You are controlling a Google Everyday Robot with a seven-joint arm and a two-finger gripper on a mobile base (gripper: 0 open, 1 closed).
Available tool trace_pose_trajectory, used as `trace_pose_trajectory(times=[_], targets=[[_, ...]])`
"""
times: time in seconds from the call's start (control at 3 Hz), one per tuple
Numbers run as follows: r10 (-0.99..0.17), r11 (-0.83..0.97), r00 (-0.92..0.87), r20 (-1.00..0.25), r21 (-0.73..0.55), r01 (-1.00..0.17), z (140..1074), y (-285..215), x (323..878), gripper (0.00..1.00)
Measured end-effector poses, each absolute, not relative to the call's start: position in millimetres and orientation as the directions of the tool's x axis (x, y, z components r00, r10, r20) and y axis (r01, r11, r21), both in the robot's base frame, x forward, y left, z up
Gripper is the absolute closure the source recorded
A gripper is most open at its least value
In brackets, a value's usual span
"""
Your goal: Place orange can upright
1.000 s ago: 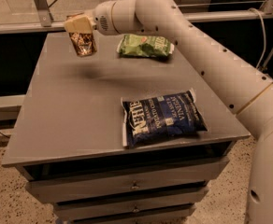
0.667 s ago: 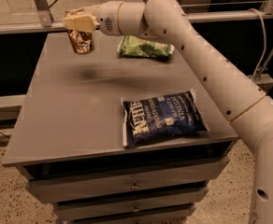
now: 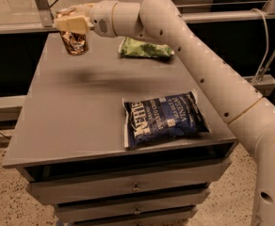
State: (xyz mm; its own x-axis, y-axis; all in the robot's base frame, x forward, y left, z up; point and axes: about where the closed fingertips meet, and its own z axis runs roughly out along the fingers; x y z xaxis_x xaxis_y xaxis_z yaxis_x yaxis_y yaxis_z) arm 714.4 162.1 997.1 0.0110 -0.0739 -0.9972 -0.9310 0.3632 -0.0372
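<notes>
Two bags, a blue chip bag [image 3: 165, 119] and a green bag [image 3: 144, 48], lie to the right on the table [image 3: 67, 117]. Over its far left corner, the gripper [image 3: 74, 27] squeezes its fingers [image 3: 69, 23] on the orange can [image 3: 76, 44], holding it nearly straight up, ready to stand.

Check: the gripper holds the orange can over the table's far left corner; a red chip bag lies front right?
No: the camera view shows that chip bag is blue. The gripper does hold the orange can over the far left corner.
</notes>
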Motion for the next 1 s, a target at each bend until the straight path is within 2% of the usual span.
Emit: trace_pose_trajectory(times=[1.0], targets=[[-0.095,0.309,0.011,-0.995,-0.040,-0.950,958,120,680,1.00]])
